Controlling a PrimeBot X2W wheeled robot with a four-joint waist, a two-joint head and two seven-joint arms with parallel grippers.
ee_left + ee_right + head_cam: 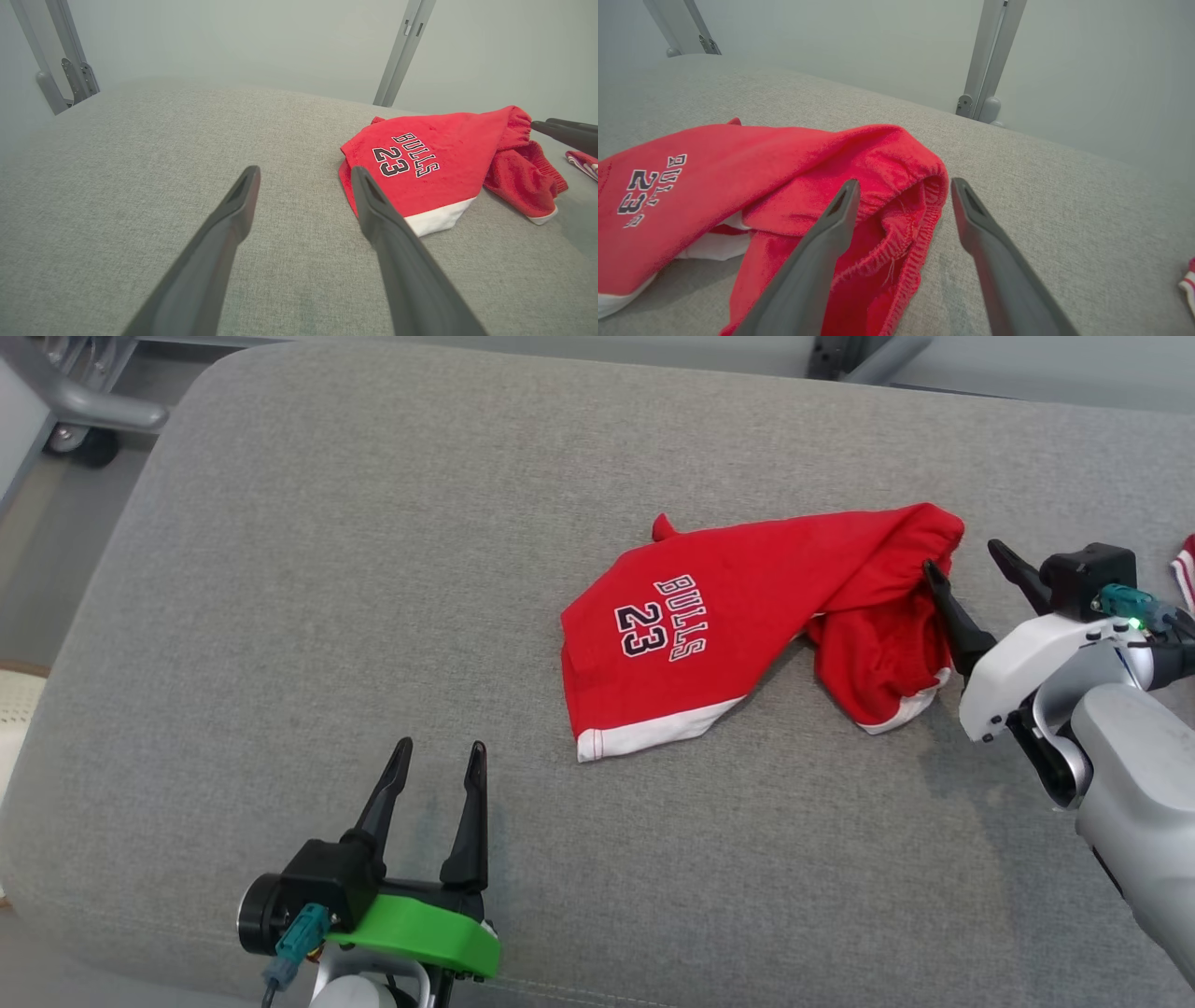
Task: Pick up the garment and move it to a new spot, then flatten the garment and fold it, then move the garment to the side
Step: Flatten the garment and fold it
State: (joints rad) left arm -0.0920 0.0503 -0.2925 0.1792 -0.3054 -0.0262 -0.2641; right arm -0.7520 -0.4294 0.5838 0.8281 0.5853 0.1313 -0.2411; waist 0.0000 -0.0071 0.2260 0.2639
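The garment [738, 616] is a pair of red shorts with white hems and "BULLS 23" printed on one leg, lying crumpled on the grey cushion [373, 569]. It also lies ahead and to the right in the left wrist view [434, 158]. My right gripper [966, 560] stands open at the garment's right end, one finger over the elastic waistband [920, 196], the other over bare cushion, holding nothing. Open and empty, my left gripper [441, 756] rests near the front edge, left of the garment and apart from it.
A second red and white cloth [1186, 569] peeks in at the far right edge of the cushion. Grey metal frame posts [985, 60] stand behind the cushion. Floor and a wheeled frame [84, 420] lie past the cushion's left back corner.
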